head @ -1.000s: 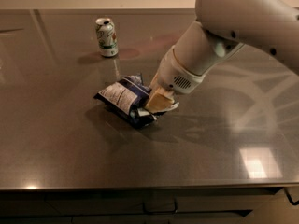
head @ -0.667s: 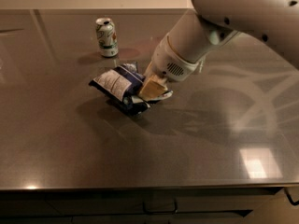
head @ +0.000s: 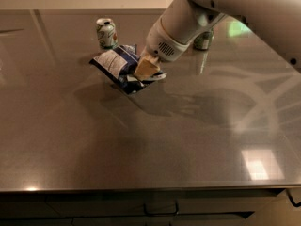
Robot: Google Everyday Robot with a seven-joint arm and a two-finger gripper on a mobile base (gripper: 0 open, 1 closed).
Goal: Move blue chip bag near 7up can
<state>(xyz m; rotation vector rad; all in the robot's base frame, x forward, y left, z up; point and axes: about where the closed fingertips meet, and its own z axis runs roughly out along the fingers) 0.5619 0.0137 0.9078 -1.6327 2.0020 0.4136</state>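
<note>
The blue chip bag (head: 118,66) is dark navy with a white label panel and hangs tilted just above the steel counter, left of centre. My gripper (head: 145,69) is shut on the bag's right end, its tan fingers clamped over the crinkled edge. The 7up can (head: 106,33), pale with green markings and a silver top, stands upright just behind and left of the bag, a short gap away. My white arm reaches in from the upper right.
A dark green can (head: 203,39) stands at the back, partly hidden behind my arm. The grey steel counter (head: 150,145) stretches wide to the front and right. Its front edge runs along the bottom, with drawers below.
My gripper has carried the bag back and to the left, toward the 7up can. The bag now sits much closer to the can than a second ago.
</note>
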